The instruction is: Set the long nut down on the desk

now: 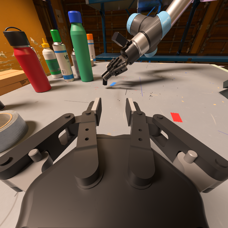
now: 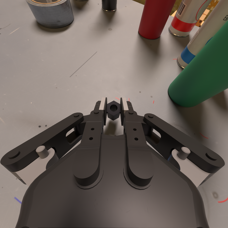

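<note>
Right now my right gripper (image 2: 113,108) pinches the long nut (image 2: 113,110) above the bare grey desk (image 2: 61,74); the green bottle (image 2: 202,76) crowds two o'clock. My left gripper (image 1: 113,104) hangs spread and empty, tape roll (image 1: 11,128) at nine o'clock.

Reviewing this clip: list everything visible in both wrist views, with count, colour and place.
long nut: 1, black, between the right gripper's pads, above the desk.
desk: 1, grey, paint-flecked.
water bottles: 2, red and green, far left.
spray cans: at least 4, grey, around the bottles; green-capped one.
squeeze bottle: 1, white, yellow cap, between red bottle and cans.
tape roll: 1, grey, left edge.
cardboard box: 1, tan, behind the red bottle.
tape marks: 2, red and blue, on the desk.
left gripper: 1, dark grey, open, empty.
right gripper: 1, dark grey, shut on the nut.
</note>
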